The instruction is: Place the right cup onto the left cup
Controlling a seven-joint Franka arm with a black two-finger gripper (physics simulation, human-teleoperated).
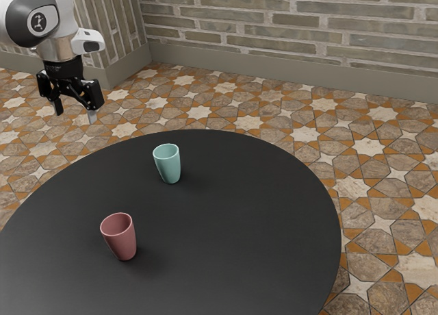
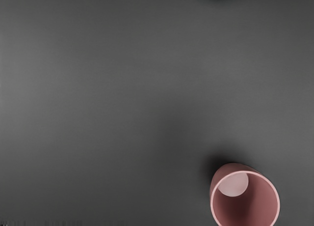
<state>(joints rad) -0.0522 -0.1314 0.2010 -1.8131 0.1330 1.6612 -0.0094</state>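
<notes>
Our end effector (image 1: 75, 116) hangs spread apart, higher than the teal cup (image 1: 170, 168) and the pink cup (image 1: 122, 244), both standing toward the exterior view's left

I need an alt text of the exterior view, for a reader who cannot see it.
Two upright tumblers stand apart on a round black table: a pink tumbler nearer the camera, a teal tumbler farther off. The robot's tool hangs open and empty at upper left. Behind are a patterned tile floor and brick wall.
</notes>
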